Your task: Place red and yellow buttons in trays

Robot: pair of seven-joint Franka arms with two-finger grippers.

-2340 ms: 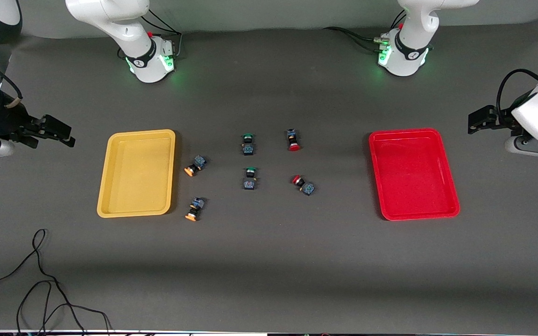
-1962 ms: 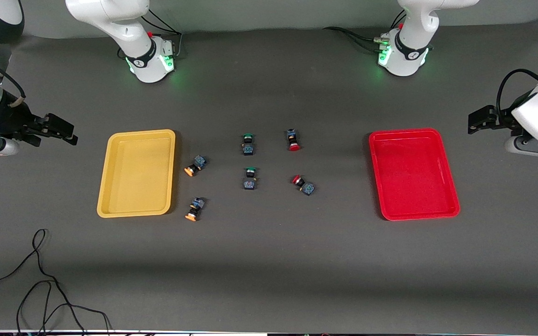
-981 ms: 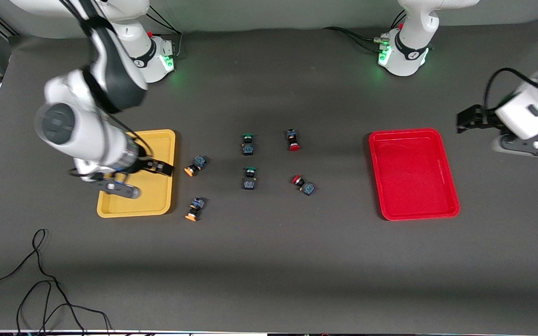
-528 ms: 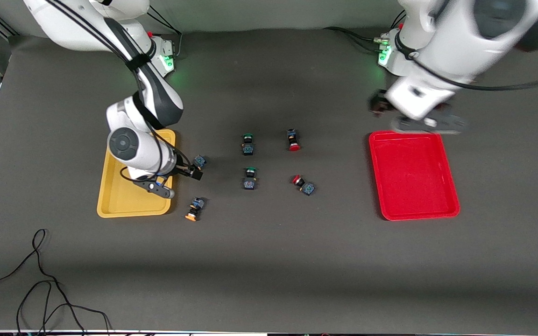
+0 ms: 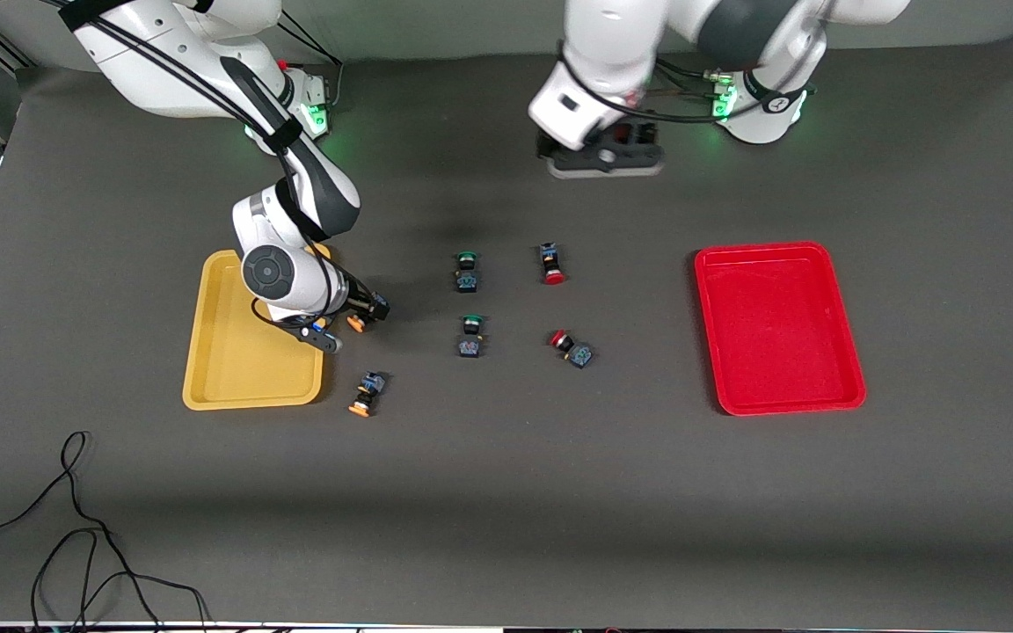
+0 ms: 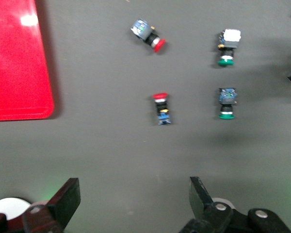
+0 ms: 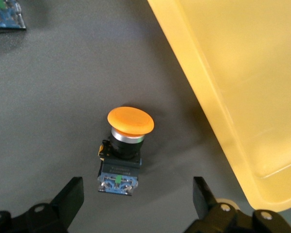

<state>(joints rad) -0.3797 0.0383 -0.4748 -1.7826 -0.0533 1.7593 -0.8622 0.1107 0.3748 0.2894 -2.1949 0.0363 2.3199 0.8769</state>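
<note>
Near the middle left of the front picture, my right gripper (image 7: 136, 204) hangs spread wide over one yellow button (image 7: 123, 148) lying on the table just beside the yellow tray (image 5: 225, 369), while my left gripper (image 6: 133, 206), also spread, is over bare table above the two red buttons (image 6: 161, 108), so both trays, the red tray (image 5: 779, 325) too, hold nothing and all four buttons are left to place.

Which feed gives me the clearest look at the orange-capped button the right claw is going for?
The right wrist view: the orange-capped push-button with its black-and-blue body lies whole between the open right claw fingers, beside the yellow plastic tray. The front view shows only its cap under the claw. The left wrist view misses it.
</note>
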